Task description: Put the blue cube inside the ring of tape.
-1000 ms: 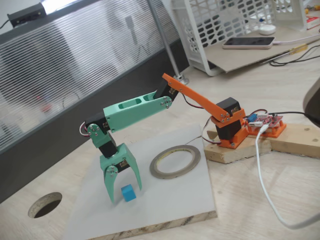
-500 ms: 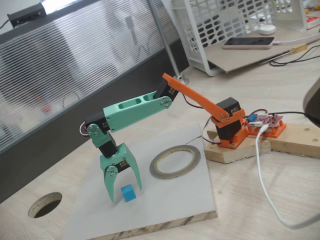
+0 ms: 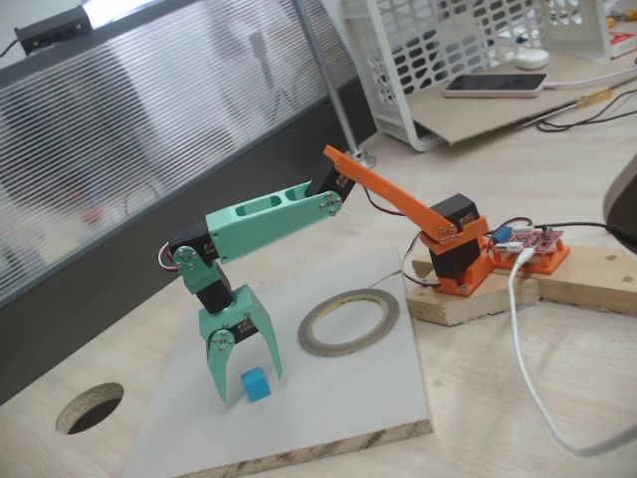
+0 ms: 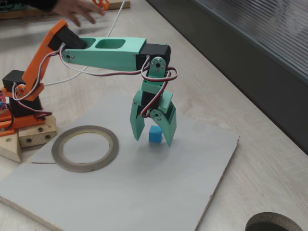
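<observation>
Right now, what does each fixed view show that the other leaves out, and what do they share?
A fixed view adds a white basket, a phone and a red circuit board behind the arm. A fixed view adds a person's hand at the top edge. Both share the open tool straddling the blue cube, the ring of tape lying apart on the grey board, and the round tabletop hole.

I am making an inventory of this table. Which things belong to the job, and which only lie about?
For the job: blue cube, ring of tape, open pincer straddling the cube.

Lying about: white basket, phone, white cable, round hole in the tabletop.
</observation>
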You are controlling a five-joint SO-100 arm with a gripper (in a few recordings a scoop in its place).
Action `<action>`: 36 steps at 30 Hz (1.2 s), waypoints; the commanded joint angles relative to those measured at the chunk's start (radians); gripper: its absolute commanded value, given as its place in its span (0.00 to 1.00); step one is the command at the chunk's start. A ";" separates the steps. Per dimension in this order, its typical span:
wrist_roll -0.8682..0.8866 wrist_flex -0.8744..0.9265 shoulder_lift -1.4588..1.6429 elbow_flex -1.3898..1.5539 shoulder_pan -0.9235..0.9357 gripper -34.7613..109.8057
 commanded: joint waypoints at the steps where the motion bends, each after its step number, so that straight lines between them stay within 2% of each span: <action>1: 0.012 0.012 0.026 -0.009 0.000 0.63; 36: 0.012 0.009 0.009 -0.009 0.000 0.63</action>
